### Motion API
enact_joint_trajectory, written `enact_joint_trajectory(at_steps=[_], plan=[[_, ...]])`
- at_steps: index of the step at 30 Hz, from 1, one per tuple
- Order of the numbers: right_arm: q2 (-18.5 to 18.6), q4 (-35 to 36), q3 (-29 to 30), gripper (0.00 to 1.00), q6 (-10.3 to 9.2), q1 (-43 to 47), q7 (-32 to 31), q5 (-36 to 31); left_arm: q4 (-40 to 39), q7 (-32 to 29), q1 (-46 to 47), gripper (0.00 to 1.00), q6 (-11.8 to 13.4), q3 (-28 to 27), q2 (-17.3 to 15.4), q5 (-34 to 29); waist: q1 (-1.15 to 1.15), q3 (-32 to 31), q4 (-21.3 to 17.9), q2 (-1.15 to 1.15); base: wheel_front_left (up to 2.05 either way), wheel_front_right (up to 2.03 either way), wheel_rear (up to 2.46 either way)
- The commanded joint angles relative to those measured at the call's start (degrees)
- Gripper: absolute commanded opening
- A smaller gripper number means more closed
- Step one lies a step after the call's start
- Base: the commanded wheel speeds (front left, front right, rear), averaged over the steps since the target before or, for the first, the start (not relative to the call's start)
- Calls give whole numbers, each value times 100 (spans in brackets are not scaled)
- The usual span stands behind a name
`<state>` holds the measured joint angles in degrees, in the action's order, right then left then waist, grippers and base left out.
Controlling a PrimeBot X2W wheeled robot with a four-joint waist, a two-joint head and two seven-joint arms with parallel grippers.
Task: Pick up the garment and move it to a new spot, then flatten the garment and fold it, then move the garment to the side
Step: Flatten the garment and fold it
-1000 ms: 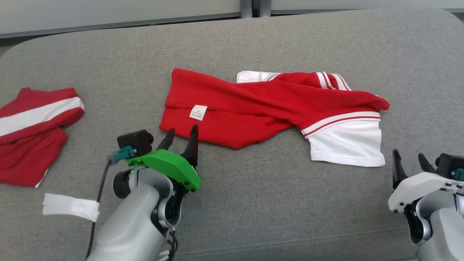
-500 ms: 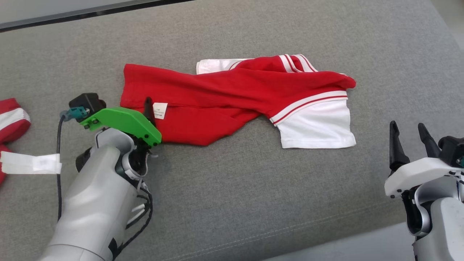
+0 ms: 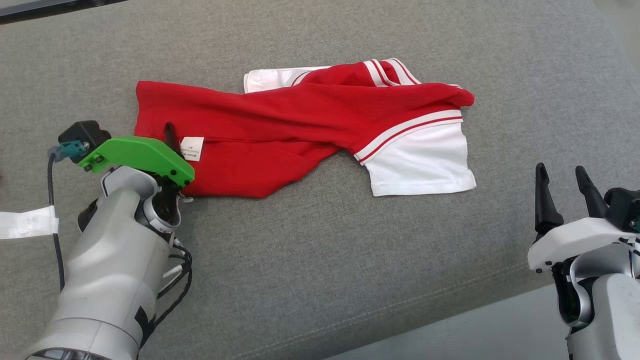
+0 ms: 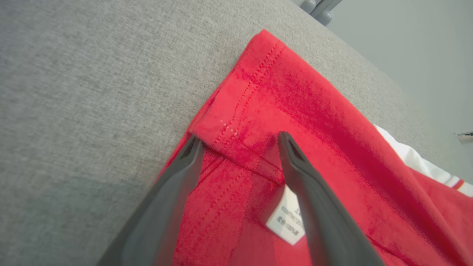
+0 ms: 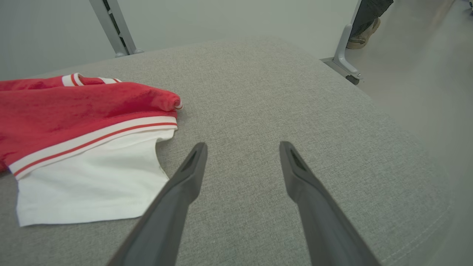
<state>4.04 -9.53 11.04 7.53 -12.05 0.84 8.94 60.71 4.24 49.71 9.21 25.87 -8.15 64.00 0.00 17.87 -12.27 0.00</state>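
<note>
The red-and-white garment (image 3: 300, 125) lies crumpled across the middle of the grey cushion (image 3: 320, 260), its red hem end toward 9 o'clock and its white sleeve toward 3 o'clock. Bare cushion runs wide at 6 o'clock as far as the seamed front edge, and past the sleeve at 3 o'clock. The left gripper (image 4: 239, 138) has its fingers spread wide over the folded hem corner, clamping nothing. The right gripper (image 3: 560, 169) hangs at 4 o'clock, well apart from the cloth, fingers wide and empty. A white care label (image 4: 286, 221) sits beside the left fingers; its print is too small to read. White tape (image 3: 27, 225) lies at 8 o'clock.
</note>
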Motion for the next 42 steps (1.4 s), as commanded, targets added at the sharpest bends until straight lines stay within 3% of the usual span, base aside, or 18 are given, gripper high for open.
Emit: enact_joint_trajectory(at_steps=[1, 4, 6, 7, 8, 16, 24, 29, 35, 42], plan=[[-12, 33, -3, 100, -8, -17, 14, -39, 54, 65, 82, 100, -26, -40, -64, 23, 0, 20, -11, 0, 0, 0, 0], [-23, 31, -12, 100, -8, -48, 39, -54, 166, 222, 197, 98, -76, -73, -89, 1, 0, 49, -28, 0, 0, 0, 0], [-27, 9, -19, 100, -8, -65, 52, -66, 256, 248, 242, 43, -116, -23, -85, -55, 0, 52, -41, 0, 0, 0, 0], [-30, -3, -18, 100, -8, -69, 64, -74, 296, 278, 277, 25, -116, 0, -84, -86, 0, 49, -45, 0, 0, 0, 0], [-32, -14, -15, 100, -8, -65, 74, -81, 335, 316, 301, 0, -142, 19, -82, -109, 0, 43, -47, 0, 0, 0, 0], [-41, -55, 137, 100, -8, 103, 97, -138, 392, 548, 288, 0, -467, 107, 85, -139, 0, -177, 181, 0, 0, 0, 0], [-39, -33, 233, 100, -8, 303, 31, -188, -38, 804, -216, 0, -793, -20, 208, 51, 0, -543, 623, 0, 0, 0, 0], [-39, 14, 301, 100, -8, 412, -22, -200, -509, 867, -754, 0, -782, -2, 195, 89, 0, -696, 842, 0, 0, 0, 0], [-41, 127, 344, 100, -8, 525, -86, -206, -1730, 935, -1600, 0, -477, -109, -93, 124, 0, -822, 1008, 0, 0, 0, 0], [-52, 204, 304, 100, -8, 598, -161, -209, -3678, 628, -2800, 0, 335, -111, -466, 185, 0, -866, 1027, 0, 0, 0, 0]])
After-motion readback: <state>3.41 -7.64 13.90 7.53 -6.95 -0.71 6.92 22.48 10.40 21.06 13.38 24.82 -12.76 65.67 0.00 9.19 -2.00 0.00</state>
